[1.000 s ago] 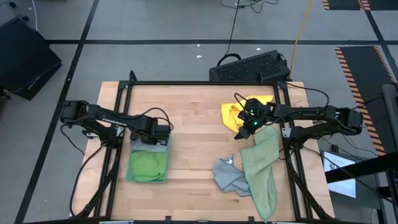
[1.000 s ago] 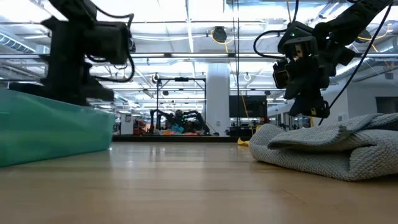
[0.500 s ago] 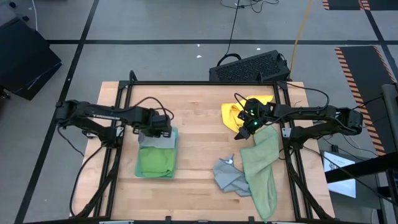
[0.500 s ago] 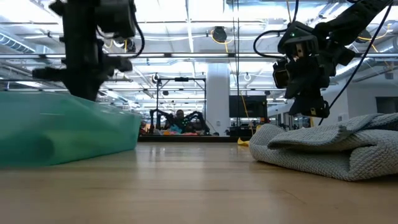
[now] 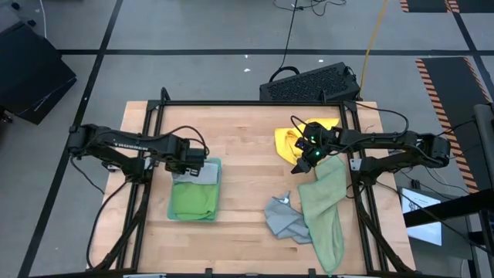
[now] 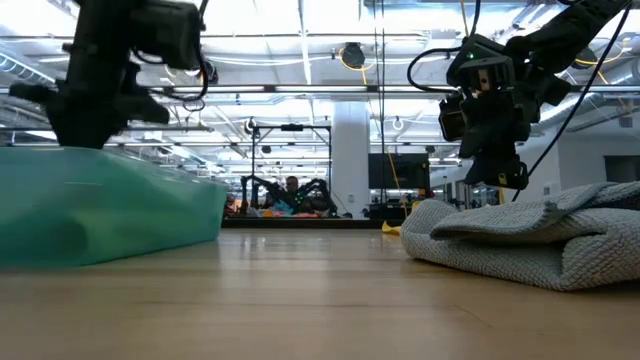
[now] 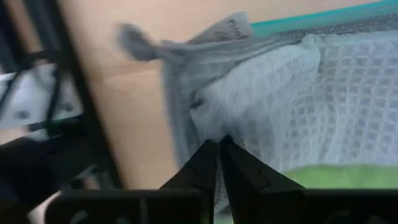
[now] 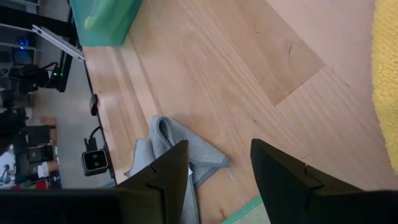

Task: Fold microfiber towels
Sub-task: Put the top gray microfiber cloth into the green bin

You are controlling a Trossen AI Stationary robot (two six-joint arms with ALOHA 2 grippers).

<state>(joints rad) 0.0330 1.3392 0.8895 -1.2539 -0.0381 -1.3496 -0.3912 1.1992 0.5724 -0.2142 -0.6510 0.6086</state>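
Observation:
A stack of folded towels (image 5: 194, 191) lies in a teal plastic bin at the table's left: a grey one (image 7: 292, 93) on top, bright green (image 5: 193, 202) under it. My left gripper (image 5: 199, 165) is shut over the stack's far end, its fingertips (image 7: 217, 144) at the grey towel. My right gripper (image 5: 301, 164) hangs open and empty above the table at the right, beside a crumpled yellow towel (image 5: 287, 141). A sage green towel (image 5: 324, 208) and a loose grey towel (image 5: 284, 218) lie crumpled near it. My left gripper's shut fingers (image 7: 208, 165) point down at the grey towel's far part (image 7: 249, 118) on top of the stack. I cannot tell whether they touch it. The stack lies flat in the bin.
Black frame rails (image 5: 143, 154) run along the table's left and right sides. A black keyboard-like box (image 5: 309, 83) sits beyond the far edge. Bare wood (image 5: 243, 170) lies between the stack and the loose towels.
The bin with the stack has slid along the table toward its right edge with my left gripper. The gripper has since drawn back a little toward the left edge, and the stack has stayed where it was.

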